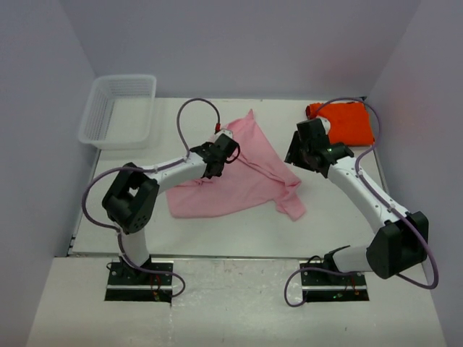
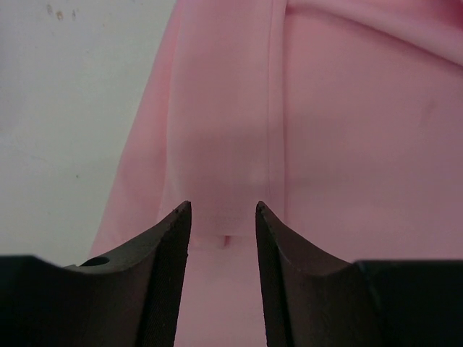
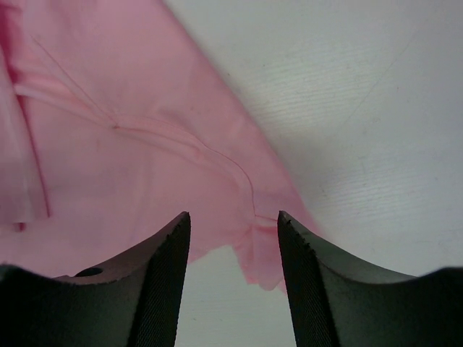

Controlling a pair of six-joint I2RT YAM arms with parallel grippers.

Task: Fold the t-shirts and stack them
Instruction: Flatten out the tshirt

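Left gripper (image 2: 223,206) stands released, jaws parted over a raised seam of the pink t-shirt (image 1: 231,184). The right gripper (image 3: 233,215) is likewise unclenched, astride a loose corner at that shirt's edge. Beneath everything is the white table (image 1: 217,238). The pink shirt sprawls rumpled across its middle, one point toward the back, a sleeve (image 1: 293,206) toward the front right. At back left sits the mesh basket (image 1: 119,108), and at back right, well apart from it, lies the orange-red t-shirt (image 1: 351,123) — compact, seemingly folded. The pink shirt looks in need of flattening first: each claw should pinch an edge cleanly, then both draw apart evenly — low, so the cloth slides smooth.
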